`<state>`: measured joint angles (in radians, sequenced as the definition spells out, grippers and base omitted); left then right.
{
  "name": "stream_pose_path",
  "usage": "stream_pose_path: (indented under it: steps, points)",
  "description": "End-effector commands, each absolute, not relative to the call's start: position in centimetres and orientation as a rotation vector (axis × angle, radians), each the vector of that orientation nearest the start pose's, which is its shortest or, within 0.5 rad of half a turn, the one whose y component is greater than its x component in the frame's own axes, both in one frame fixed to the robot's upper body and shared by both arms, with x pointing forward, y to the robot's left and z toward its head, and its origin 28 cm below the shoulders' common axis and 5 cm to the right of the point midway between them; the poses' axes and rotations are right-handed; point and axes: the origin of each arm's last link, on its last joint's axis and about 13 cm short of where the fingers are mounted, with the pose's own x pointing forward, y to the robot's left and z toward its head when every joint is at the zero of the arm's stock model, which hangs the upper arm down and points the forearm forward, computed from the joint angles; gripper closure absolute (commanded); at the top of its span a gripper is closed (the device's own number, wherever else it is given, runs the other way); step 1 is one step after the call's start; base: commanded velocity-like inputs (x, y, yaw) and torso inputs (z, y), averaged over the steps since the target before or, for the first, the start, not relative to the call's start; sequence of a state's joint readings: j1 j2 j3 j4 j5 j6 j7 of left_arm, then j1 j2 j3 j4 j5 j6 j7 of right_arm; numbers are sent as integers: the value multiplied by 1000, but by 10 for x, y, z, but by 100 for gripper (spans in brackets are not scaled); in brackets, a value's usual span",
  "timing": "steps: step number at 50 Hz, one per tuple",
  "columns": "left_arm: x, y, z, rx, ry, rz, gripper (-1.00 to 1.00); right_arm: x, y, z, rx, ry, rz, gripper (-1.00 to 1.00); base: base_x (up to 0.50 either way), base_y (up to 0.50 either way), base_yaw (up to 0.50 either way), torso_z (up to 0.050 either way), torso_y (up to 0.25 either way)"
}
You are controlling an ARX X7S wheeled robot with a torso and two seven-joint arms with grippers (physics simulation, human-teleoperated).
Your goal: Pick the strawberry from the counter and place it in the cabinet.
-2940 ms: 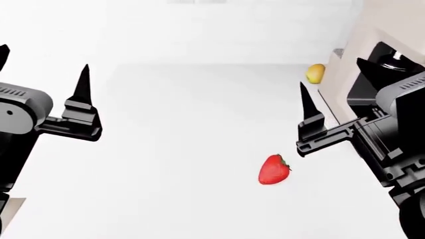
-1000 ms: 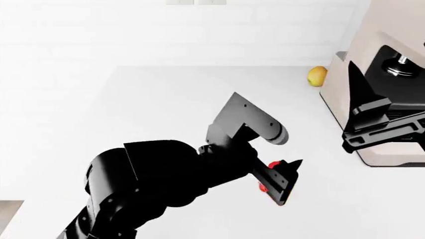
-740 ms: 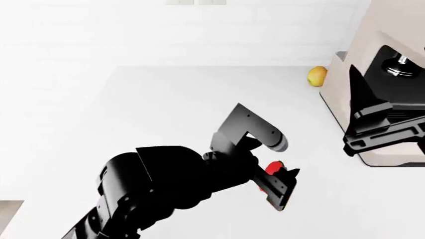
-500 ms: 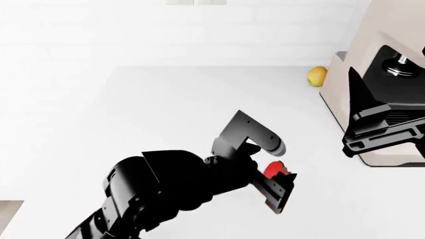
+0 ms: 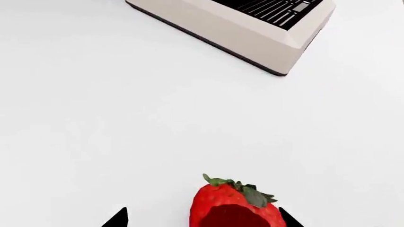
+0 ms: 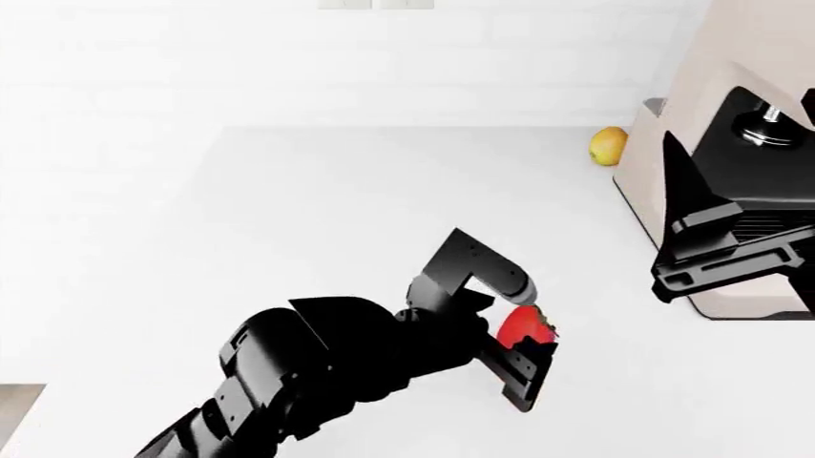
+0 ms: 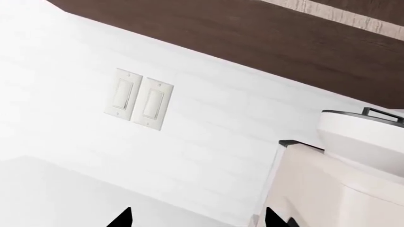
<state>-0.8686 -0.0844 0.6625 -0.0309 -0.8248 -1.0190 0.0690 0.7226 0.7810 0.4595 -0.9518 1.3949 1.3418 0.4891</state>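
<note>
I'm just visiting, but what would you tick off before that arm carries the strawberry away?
1. Strawberry sits between the left gripper fingers: ok, both views show it there.
2. Grip is firm: cannot tell; in the left wrist view the strawberry touches one fingertip, while a gap shows to the other.
3. Berry lifted off the counter: cannot tell.
4. Right gripper out of the way: ok, it hangs apart by the beige appliance.
5. Yellow fruit clear of the path: ok, far back by the wall.
6. Cabinet located: not ok, only a dark wooden band shows above the wall.
</note>
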Motion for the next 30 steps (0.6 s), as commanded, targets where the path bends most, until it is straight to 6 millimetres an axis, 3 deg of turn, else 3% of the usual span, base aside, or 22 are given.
stream_pose_path:
  steps: [1,5,6,10,15,20,26,30]
  points:
    - [293,92,141,20,544,-1012,-100,163,-178,281,-292,-295,120,-100,0,0,0,0,0]
    - [293,94,135,17,575,-999,-100,163,-178,282,-293,-296,120,-100,0,0,0,0,0]
    - [294,94,135,18,576,-995,100,163,-178,282,-294,-297,119,-100,0,0,0,0,0]
    - [294,96,138,22,561,-994,100,162,-178,283,-294,-299,117,-100,0,0,0,0,0]
    - [292,103,165,25,471,-993,100,162,-178,283,-292,-303,118,-100,0,0,0,0,0]
    - [290,122,213,10,325,-945,100,163,-178,283,-287,-306,119,-100,0,0,0,0,0]
    - [272,162,282,33,103,-835,100,166,-178,282,-283,-306,128,-100,0,0,0,0,0]
    - [256,181,306,54,38,-776,100,170,-177,281,-282,-304,137,-100,0,0,0,0,0]
